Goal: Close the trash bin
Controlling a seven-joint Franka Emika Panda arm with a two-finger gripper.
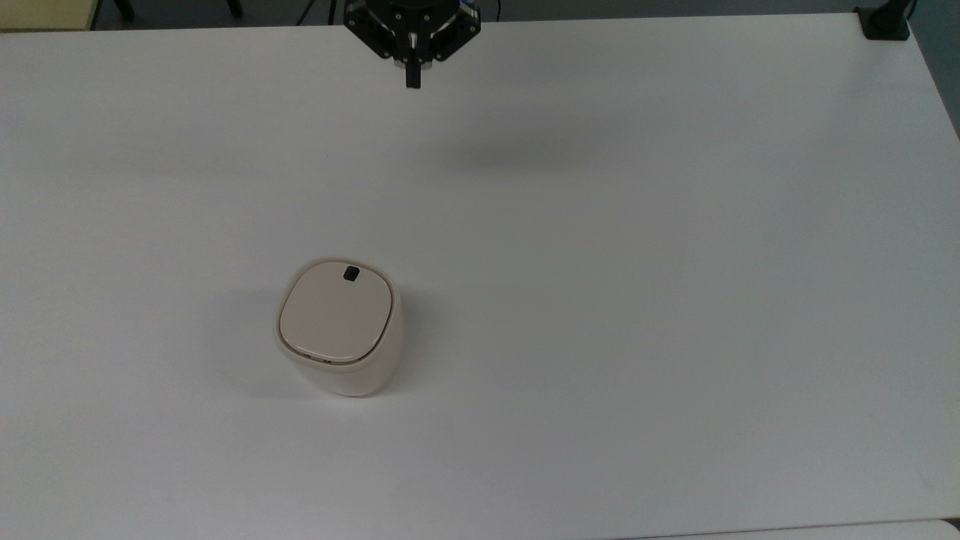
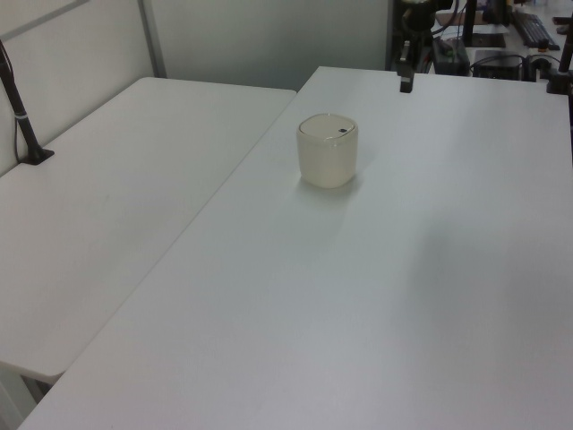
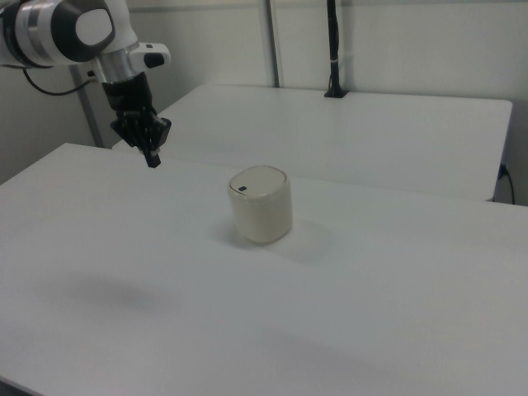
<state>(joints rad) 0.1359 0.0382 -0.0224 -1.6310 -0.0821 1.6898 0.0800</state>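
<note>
- Top view, frame centre-left: small cream-beige rounded-square plastic trash bin (image 1: 339, 327) stands on white worktop (image 1: 675, 262), lid flat.
- Upper frame: black gripper (image 1: 412, 79) pinched narrow, holding nothing, well apart.

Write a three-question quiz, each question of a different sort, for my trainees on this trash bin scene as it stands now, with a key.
1. True or false: the lid of the trash bin lies flat and shut on the body.
2. Multiple choice: in the top view, where is the tool relative to the bin? A) touching the lid B) well away, near the table's far edge C) beside the bin on the table
3. Short answer: what small mark sits on the lid, and near which edge of it in the top view?

Key
1. True.
2. B; its fingers are shut and hold nothing.
3. A small black square, near the lid's upper edge.
</note>
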